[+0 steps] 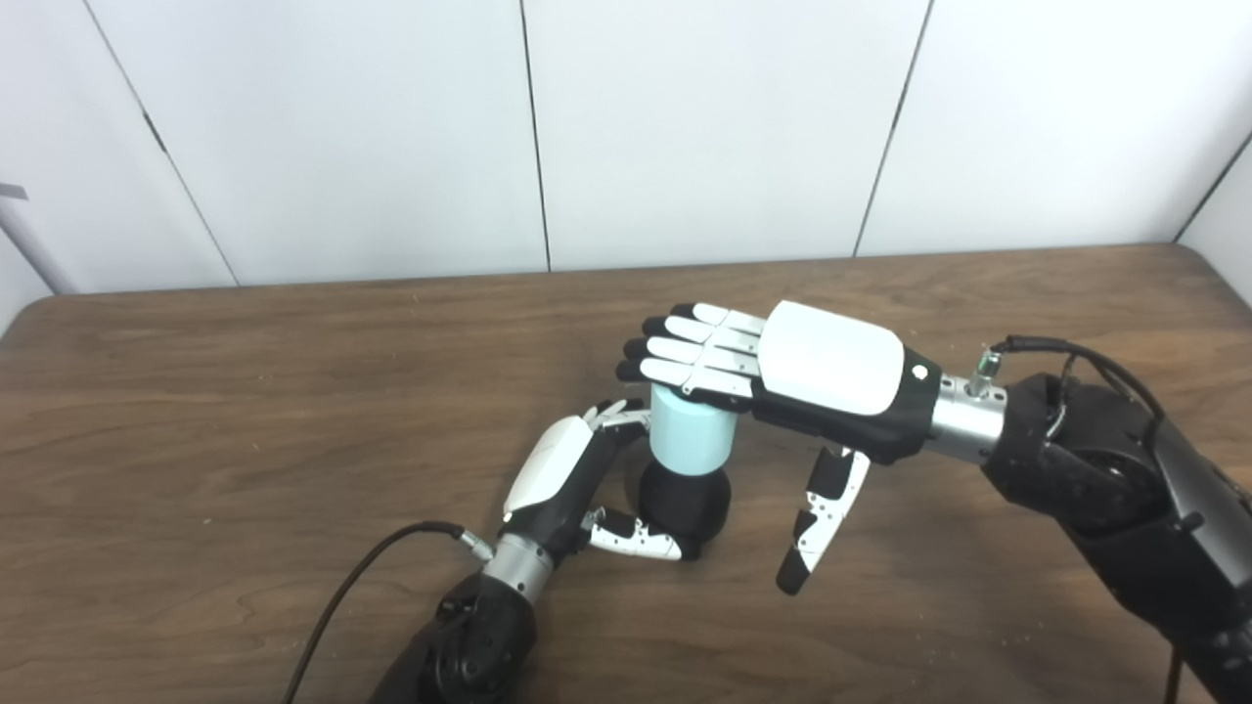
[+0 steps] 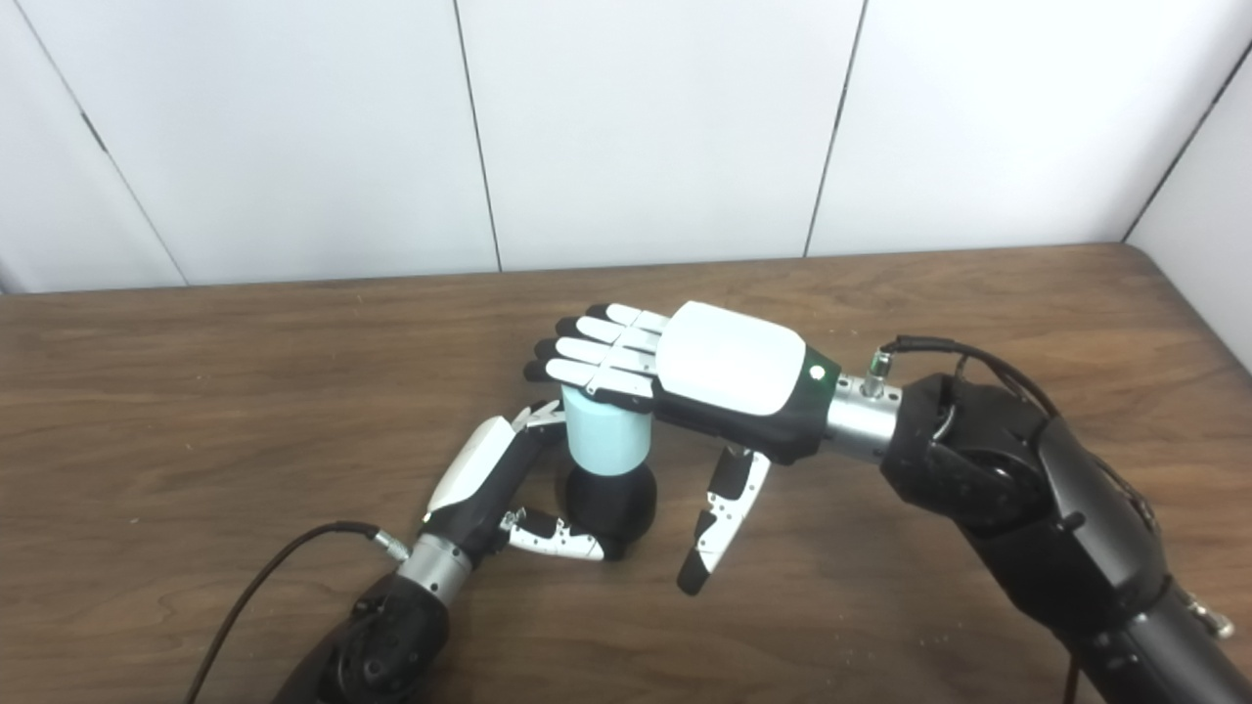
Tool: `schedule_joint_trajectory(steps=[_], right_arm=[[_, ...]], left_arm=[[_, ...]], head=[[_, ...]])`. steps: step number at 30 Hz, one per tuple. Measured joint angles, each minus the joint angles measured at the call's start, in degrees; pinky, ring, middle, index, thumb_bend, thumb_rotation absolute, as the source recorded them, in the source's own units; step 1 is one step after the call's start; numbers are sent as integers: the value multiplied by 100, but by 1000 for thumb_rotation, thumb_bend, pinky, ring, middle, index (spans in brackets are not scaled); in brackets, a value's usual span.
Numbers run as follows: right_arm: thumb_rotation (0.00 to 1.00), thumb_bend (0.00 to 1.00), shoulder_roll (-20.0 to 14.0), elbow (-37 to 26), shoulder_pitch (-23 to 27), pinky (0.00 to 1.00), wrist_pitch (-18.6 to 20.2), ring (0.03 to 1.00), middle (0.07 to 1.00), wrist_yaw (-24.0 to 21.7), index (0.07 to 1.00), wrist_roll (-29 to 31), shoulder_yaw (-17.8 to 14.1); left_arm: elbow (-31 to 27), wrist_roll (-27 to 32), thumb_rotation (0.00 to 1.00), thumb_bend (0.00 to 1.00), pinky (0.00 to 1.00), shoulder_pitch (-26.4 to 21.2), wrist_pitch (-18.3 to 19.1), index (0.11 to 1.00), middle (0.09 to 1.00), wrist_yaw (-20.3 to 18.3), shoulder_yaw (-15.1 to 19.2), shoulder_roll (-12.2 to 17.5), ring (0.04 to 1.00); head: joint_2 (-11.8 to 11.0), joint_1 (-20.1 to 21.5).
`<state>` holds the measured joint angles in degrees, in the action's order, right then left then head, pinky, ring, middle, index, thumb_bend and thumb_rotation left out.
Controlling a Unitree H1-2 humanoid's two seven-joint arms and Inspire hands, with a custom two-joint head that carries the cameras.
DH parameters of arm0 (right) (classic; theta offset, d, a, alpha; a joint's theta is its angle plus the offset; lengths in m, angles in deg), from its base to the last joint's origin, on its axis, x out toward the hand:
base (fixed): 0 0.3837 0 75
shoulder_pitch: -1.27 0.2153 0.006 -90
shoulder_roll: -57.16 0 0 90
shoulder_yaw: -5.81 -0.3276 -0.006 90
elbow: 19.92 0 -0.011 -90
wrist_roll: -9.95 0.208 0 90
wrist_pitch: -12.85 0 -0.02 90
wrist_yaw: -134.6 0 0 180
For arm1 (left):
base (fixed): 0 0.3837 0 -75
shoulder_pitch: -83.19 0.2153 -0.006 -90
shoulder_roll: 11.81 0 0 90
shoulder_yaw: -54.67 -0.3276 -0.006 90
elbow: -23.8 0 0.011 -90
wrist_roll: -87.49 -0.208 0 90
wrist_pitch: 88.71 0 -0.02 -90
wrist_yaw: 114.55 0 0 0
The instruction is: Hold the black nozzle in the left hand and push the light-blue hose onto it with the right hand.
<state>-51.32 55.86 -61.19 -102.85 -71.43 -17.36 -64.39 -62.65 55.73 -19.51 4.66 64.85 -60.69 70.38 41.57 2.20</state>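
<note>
With your left hand point(image 1: 562, 479) clasping the rigid black nozzle point(image 1: 685, 504), press your flat, open right hand point(image 1: 782, 367) onto the stiff-looking light-blue hose point(image 1: 690, 435).

**Hose seated on the nozzle, mid-table**

We see the black nozzle point(image 1: 685, 506), rounded and dark, standing upright on the table near its middle, nearer the front edge than the back. The light-blue hose point(image 1: 690, 437), a short pale cylinder, stands upright directly on top of it, touching it, its upper end partly hidden.
</note>
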Motion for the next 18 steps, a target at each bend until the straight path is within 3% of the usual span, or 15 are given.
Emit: schedule_joint_trajectory(steps=[18], right_arm=[[686,992,-420,-16,168,1000,-27,1000,1000,475,1000,-333,439]], left_arm=[[-5,-2,73,521,1000,1,5,484,805,0,-15,-3,937]], head=[[0,-9]])
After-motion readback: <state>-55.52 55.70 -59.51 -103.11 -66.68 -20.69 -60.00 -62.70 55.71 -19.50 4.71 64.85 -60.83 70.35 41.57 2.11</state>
